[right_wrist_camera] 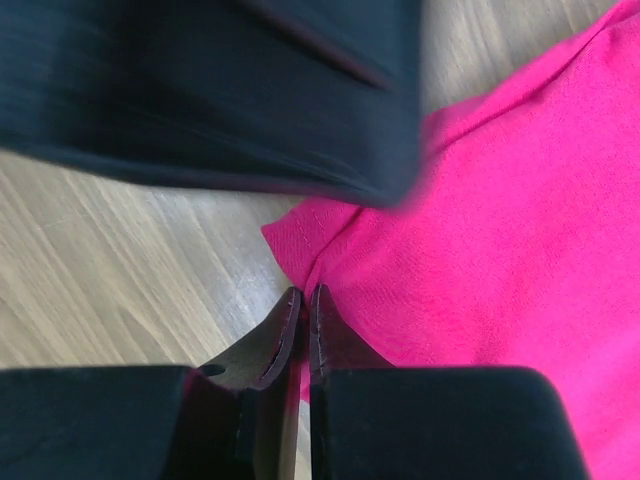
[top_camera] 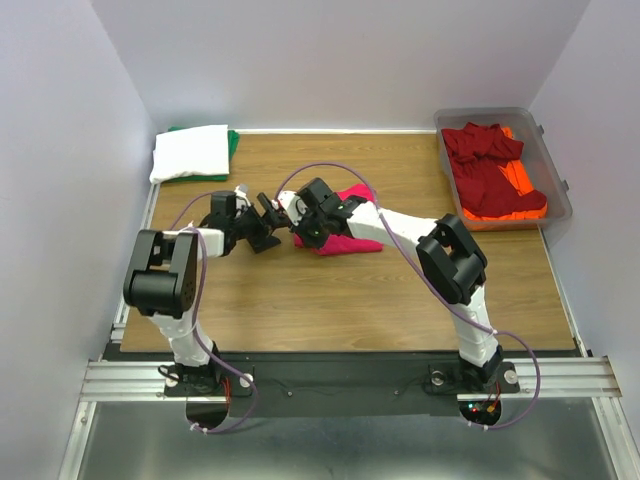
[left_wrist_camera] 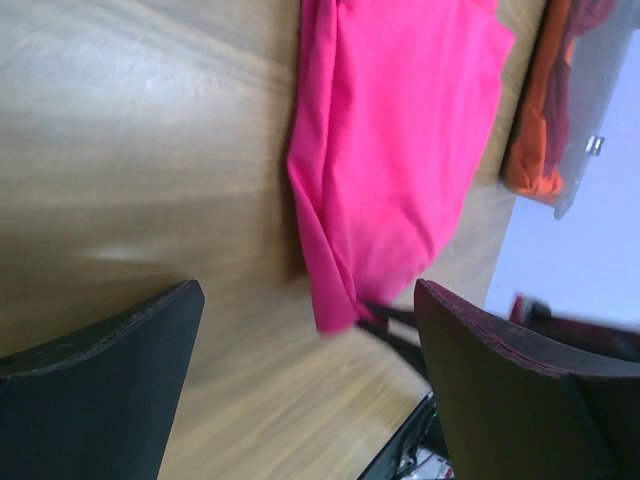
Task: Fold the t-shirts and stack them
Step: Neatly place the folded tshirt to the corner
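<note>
The bright pink-red t-shirt (top_camera: 352, 240) lies partly folded mid-table, also in the left wrist view (left_wrist_camera: 395, 150) and right wrist view (right_wrist_camera: 500, 230). My right gripper (top_camera: 298, 228) sits at the shirt's left corner; its jaws (right_wrist_camera: 303, 295) are pressed together with pink cloth pinched between them. My left gripper (top_camera: 268, 215) is just left of it, open and empty, its fingers wide apart (left_wrist_camera: 308, 300) above bare wood facing the shirt's corner. A white tee (top_camera: 190, 152) lies folded on a green one (top_camera: 233, 142) at the back left. Dark red (top_camera: 485, 160) and orange (top_camera: 522, 185) tees lie in the bin.
The clear grey plastic bin (top_camera: 556, 175) stands at the back right edge, also in the left wrist view (left_wrist_camera: 590, 110). A blurred black part of the other arm (right_wrist_camera: 250, 100) hangs close above the right gripper. Walls close in left, back and right.
</note>
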You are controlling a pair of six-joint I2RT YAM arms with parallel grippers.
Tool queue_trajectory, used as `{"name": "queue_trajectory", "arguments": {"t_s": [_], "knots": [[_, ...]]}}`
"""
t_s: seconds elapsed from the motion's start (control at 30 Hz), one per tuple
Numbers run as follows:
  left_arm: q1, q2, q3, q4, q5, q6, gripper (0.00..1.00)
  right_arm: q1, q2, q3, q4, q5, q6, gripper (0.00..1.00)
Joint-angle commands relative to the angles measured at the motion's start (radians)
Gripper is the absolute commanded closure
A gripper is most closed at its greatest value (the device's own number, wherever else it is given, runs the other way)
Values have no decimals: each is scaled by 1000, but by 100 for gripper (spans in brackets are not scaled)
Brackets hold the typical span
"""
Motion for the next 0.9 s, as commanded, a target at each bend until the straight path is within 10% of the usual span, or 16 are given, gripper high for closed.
{"name": "queue_trajectory", "arguments": {"t_s": [0.0,0.3,0.87], "knots": [[-55,65,86,100,-40,-100,1,1,-68,53,14,-29,32,99],[-146,174,132,128,-99,-236,3,-12,-65,89,14,-28,62,99],[-197,325,403,2,-283,-188,44,-38,-31,141,25,-26,147,99]]}}
